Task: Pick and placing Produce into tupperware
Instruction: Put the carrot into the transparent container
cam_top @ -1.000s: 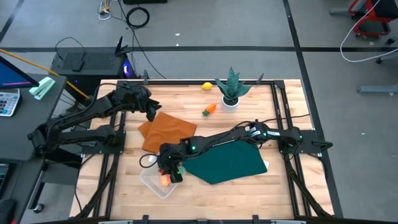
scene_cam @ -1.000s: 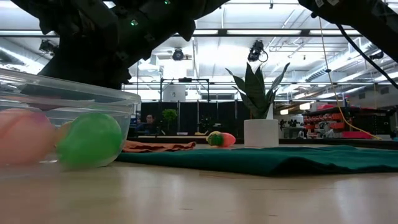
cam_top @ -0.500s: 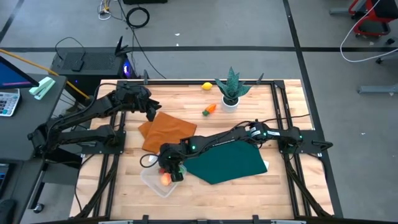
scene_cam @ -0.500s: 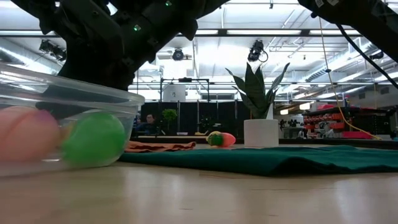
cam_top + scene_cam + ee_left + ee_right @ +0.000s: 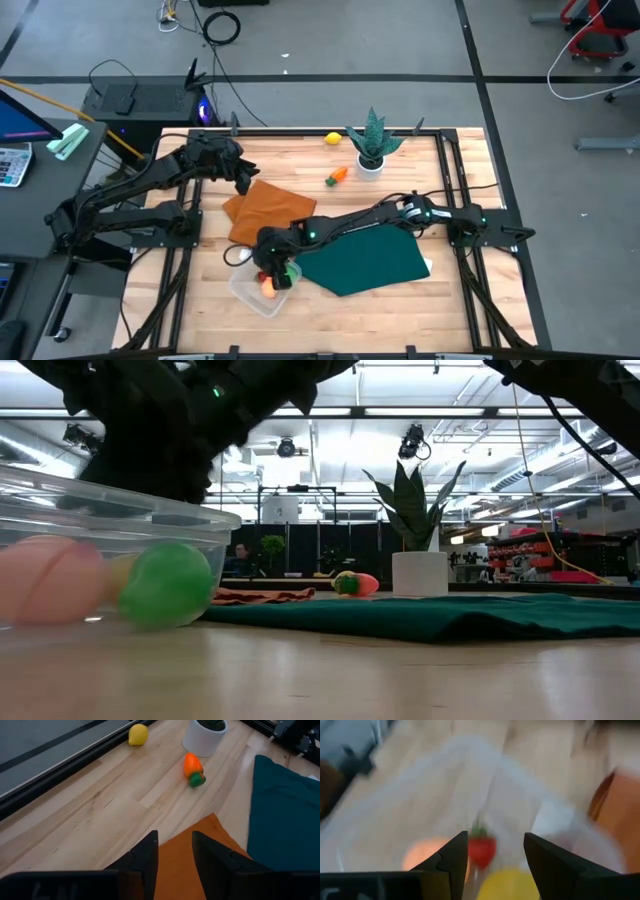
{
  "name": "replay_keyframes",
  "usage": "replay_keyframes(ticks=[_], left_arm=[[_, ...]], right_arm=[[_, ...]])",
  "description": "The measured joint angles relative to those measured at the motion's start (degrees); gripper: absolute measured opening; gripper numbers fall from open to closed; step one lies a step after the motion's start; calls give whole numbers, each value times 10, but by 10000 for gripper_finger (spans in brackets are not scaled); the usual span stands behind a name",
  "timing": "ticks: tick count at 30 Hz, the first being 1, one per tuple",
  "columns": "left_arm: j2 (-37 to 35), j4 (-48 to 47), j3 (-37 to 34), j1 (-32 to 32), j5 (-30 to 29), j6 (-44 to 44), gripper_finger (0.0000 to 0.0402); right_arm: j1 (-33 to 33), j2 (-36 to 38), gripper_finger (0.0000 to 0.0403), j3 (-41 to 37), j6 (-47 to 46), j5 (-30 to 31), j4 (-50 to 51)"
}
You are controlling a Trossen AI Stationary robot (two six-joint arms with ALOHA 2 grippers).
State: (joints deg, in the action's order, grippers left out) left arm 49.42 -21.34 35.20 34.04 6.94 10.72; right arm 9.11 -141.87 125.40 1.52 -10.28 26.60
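Clear plastic marks my target: the tupperware tub (image 5: 258,293) sits at about seven o'clock on the bench (image 5: 400,310), just off the corner of the green cloth (image 5: 370,262). My right claw (image 5: 272,272) hangs over the tub's inner end, fingers (image 5: 451,862) parted with nothing between them. Past them, in the right wrist view, I see a red strawberry (image 5: 481,849), a peach-orange piece (image 5: 422,854) and a yellow piece (image 5: 506,886) lying in the tub. From bench level the same tub (image 5: 120,530) shows a peach (image 5: 50,580) and a green ball (image 5: 167,583) against its near wall.

My left claw (image 5: 243,180) waits at about ten o'clock over the far edge of the orange cloth (image 5: 268,212), fingers (image 5: 148,865) a narrow gap apart and holding nothing.

Still out on the bench at twelve o'clock: a lemon (image 5: 332,139) by the far rail, and a carrot (image 5: 337,176) just beside the white pot of the spiky plant (image 5: 372,146).
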Motion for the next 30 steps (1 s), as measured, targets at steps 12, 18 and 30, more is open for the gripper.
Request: replay_keyframes(ticks=[12,18,30], left_arm=[[0,-18,0,0,0,0,125],[0,-21,0,0,0,0,128],[0,-24,0,0,0,5,124]], right_arm=[[-16,103,154,-1,-68,-3,27],[-18,165,138,-32,-45,11,162],[-10,349,125,-262,-104,53,170]])
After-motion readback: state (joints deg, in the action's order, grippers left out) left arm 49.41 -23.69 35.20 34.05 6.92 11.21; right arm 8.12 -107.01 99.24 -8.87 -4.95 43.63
